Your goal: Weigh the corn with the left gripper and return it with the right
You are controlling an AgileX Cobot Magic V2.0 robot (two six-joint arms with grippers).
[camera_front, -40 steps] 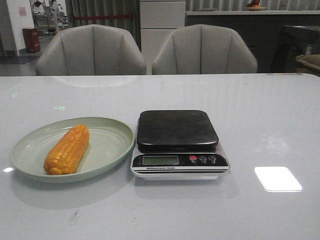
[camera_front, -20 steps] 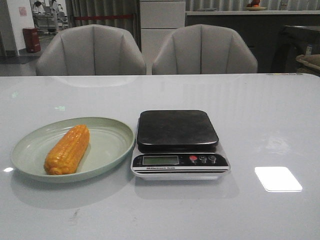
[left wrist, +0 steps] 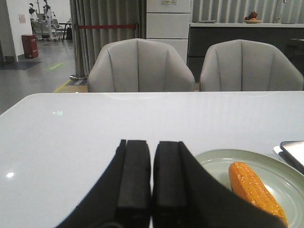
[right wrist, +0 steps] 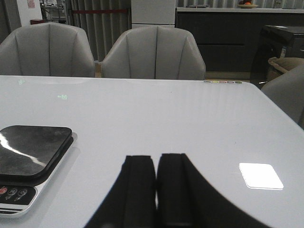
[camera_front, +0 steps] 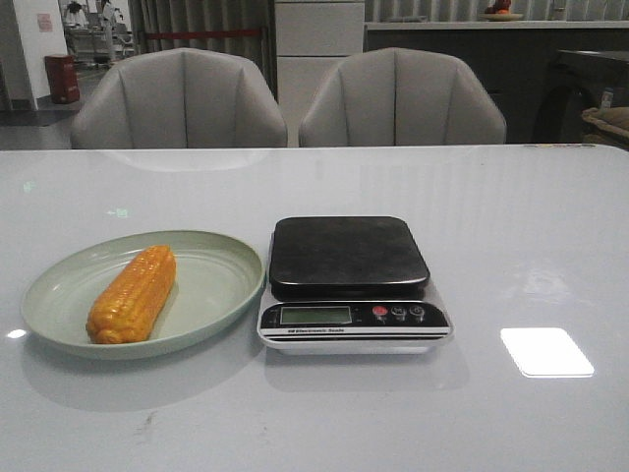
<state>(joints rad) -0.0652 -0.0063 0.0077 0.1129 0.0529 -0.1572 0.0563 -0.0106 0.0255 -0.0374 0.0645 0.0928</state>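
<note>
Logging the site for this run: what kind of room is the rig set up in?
Probably an office lounge or showroom dining corner, not a home kitchen. A glossy white table faces two grey padded chairs, with a dark counter behind and an open hall with a red-belt barrier beyond.

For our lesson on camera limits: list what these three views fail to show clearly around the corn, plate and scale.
- Scale display: front view, too small to tell any reading.
- Scale button markings: front and right wrist views, too small.
- Corn near end: left wrist view, cut off by the frame edge; left end effector covers part of the plate.
- Scale's left part: right wrist view, cut off by the frame.
- Both arms: outside the front view.
</note>
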